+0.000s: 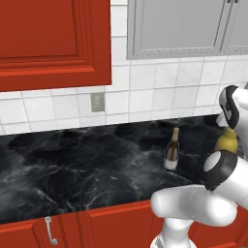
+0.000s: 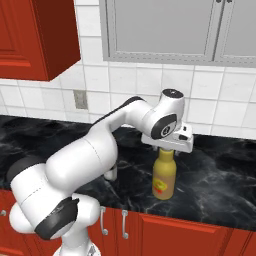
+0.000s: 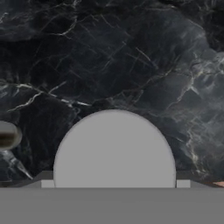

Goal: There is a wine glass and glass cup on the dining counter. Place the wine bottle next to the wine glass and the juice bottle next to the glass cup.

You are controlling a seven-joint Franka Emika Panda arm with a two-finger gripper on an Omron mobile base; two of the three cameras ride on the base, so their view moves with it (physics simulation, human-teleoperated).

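Note:
The stout yellow juice bottle [image 2: 164,180] stands upright near the front edge of a black-topped counter. My gripper [image 2: 164,152] is down over its top, one jaw on each side of the neck. In the hand view its grey cap [image 3: 113,148] sits right in front of the camera. How tightly the jaws press on it does not show. The slim dark wine bottle [image 1: 172,150] stands upright on the same counter, a little to the left of the juice bottle and apart from it. The wine glass, the glass cup and the dining counter are out of view.
The counter [image 1: 72,169] is black marble on red cabinets with doors and handles [image 2: 124,224]. A white tiled wall with an outlet [image 1: 97,102] stands behind it. Red [image 1: 48,38] and grey [image 2: 165,30] upper cabinets hang overhead.

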